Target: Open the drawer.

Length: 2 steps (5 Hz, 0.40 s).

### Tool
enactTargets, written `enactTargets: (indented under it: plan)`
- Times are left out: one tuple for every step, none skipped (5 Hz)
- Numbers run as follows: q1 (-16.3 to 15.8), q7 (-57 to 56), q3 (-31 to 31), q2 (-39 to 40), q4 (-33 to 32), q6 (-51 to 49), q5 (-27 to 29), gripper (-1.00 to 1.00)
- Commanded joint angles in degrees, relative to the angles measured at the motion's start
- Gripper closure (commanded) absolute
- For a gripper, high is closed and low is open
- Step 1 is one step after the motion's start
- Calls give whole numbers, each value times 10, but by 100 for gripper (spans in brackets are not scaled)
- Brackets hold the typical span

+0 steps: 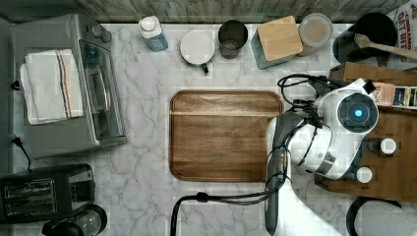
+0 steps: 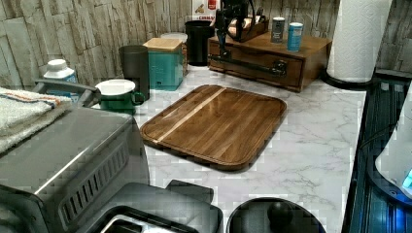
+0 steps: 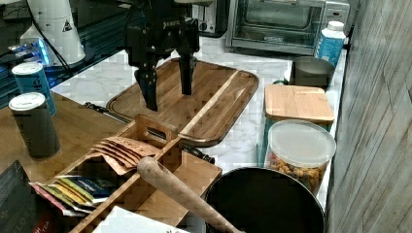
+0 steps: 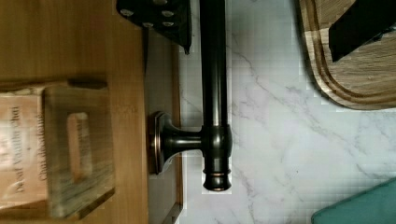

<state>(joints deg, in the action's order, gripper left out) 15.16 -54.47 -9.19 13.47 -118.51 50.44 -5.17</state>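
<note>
Gripper [image 3: 167, 97] open, empty, fingers pointing down astride drawer [image 2: 255, 60] handle [image 4: 214, 93]; cutting board [image 1: 223, 135] at top view's 9 o'clock of arm.

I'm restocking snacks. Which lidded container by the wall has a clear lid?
The round clear plastic tub, holding mixed snacks; the square teal canister beside it has a wooden lid.

drawer [image 2: 252, 62] behind cutting board [image 2: 216, 124] in left view | cans [image 2: 286, 31] on top
</note>
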Motion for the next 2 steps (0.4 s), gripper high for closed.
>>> enactTargets:
  plan:
    - [-14,47,-25,3,-58,68,-98,-100]
    - [-9,75,-24,18,-64,91,-112,-100]
